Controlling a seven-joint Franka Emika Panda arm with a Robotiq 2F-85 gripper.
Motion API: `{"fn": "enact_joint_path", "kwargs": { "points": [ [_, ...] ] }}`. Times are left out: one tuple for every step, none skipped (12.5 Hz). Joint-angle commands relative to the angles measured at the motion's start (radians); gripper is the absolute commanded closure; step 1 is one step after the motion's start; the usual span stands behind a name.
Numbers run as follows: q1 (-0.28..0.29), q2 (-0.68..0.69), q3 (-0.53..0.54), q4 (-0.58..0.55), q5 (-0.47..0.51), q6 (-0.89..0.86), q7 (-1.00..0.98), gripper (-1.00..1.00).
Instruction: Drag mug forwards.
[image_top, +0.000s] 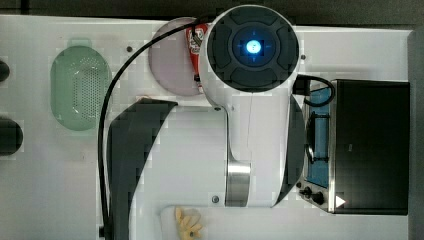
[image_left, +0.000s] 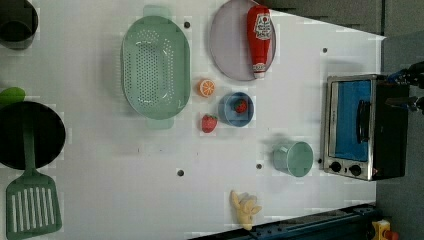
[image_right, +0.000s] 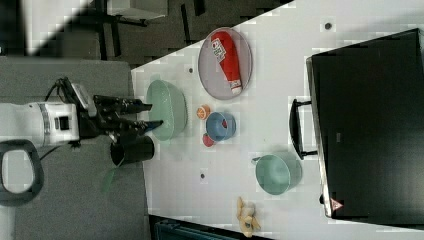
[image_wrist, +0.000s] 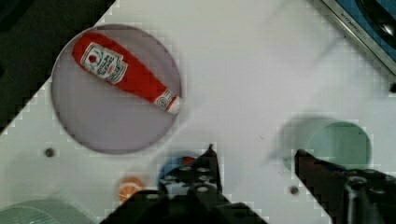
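Observation:
The small pale mint-green mug (image_left: 294, 158) stands upright on the white table, close to the toaster oven's front; it also appears as the mug (image_right: 277, 172) with its handle toward the right view's left. In the wrist view the mug (image_wrist: 336, 142) lies just past one dark fingertip (image_wrist: 306, 161). My gripper (image_wrist: 256, 156) is open with nothing between its fingers, and bare table shows in the gap. In the right view the gripper (image_right: 149, 115) reaches in from the right view's left, well away from the mug.
A grey plate (image_left: 225, 50) holds a ketchup bottle (image_left: 259, 40). Beside it are a green colander (image_left: 156, 67), an orange half (image_left: 206, 88), a blue bowl (image_left: 227, 112) with a strawberry, and a loose strawberry (image_left: 209, 123). A toaster oven (image_left: 357, 127), bananas (image_left: 245, 209), spatula (image_left: 32, 200) and black pan (image_left: 30, 135) ring the table.

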Motion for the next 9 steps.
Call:
{"fn": "enact_joint_path", "kwargs": {
  "points": [
    [-0.004, -0.424, -0.025, -0.24, -0.008, -0.172, 0.133, -0.6],
    [-0.004, -0.421, -0.026, -0.241, -0.008, -0.172, 0.134, -0.82],
    [-0.005, -0.415, -0.028, -0.245, -0.008, -0.171, 0.135, -0.99],
    [-0.005, -0.405, -0.034, -0.254, -0.008, -0.168, 0.14, -1.0],
    [-0.007, -0.389, -0.043, -0.269, -0.008, -0.163, 0.148, -1.0],
    [-0.01, -0.367, -0.056, -0.286, -0.008, -0.154, 0.159, -1.0],
    [-0.015, -0.341, -0.069, -0.307, -0.008, -0.142, 0.161, -1.0],
    [-0.02, -0.311, -0.085, -0.328, -0.008, -0.126, 0.161, -1.0],
    [-0.025, -0.277, -0.1, -0.35, -0.008, -0.094, 0.161, -1.0]
  ]
}}
